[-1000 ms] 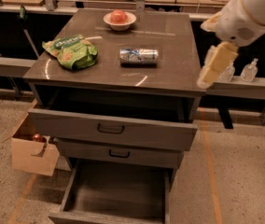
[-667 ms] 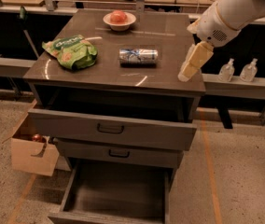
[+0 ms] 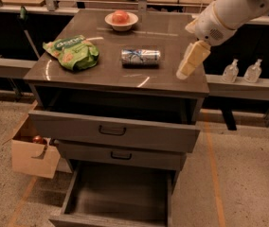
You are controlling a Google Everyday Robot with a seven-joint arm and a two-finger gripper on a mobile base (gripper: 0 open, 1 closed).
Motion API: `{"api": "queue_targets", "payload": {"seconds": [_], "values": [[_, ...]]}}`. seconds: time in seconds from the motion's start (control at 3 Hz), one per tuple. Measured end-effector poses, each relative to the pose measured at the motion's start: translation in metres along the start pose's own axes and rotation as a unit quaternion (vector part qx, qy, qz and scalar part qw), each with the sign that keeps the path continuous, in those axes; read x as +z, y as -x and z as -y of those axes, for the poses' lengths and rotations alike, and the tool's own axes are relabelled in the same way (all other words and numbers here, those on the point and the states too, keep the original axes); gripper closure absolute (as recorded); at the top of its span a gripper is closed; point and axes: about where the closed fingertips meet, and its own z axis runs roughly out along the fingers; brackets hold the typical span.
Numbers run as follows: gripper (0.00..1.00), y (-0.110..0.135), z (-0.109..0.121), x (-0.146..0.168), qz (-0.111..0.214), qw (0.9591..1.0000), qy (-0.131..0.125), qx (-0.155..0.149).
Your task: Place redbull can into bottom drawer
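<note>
The redbull can (image 3: 140, 56) lies on its side in the middle of the grey cabinet top (image 3: 101, 74). The bottom drawer (image 3: 120, 193) is pulled out wide and its dark floor is bare. My gripper (image 3: 190, 63) hangs over the right part of the cabinet top, to the right of the can and apart from it, with its cream fingers pointing down and left. It holds nothing.
A green snack bag (image 3: 73, 53) lies left of the can. A white bowl (image 3: 121, 21) with a red fruit stands at the back. The top drawer (image 3: 113, 129) is partly out. A cardboard box (image 3: 32, 152) stands on the floor at the left. Two clear bottles (image 3: 242, 71) stand at the right.
My gripper has moved left and a little down, from off the cabinet's right edge to over its top, closer to the can. Nothing else moved.
</note>
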Motion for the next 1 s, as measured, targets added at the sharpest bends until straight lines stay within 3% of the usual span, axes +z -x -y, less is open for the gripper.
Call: {"api": "queue_targets", "payload": {"seconds": [0.33, 1.0], "values": [[0.0, 0.01, 0.021, 0.028, 0.0, 0.9998, 0.01, -0.017], [0.02, 0.027, 0.054, 0.098, -0.011, 0.9994, 0.022, -0.023]]}}
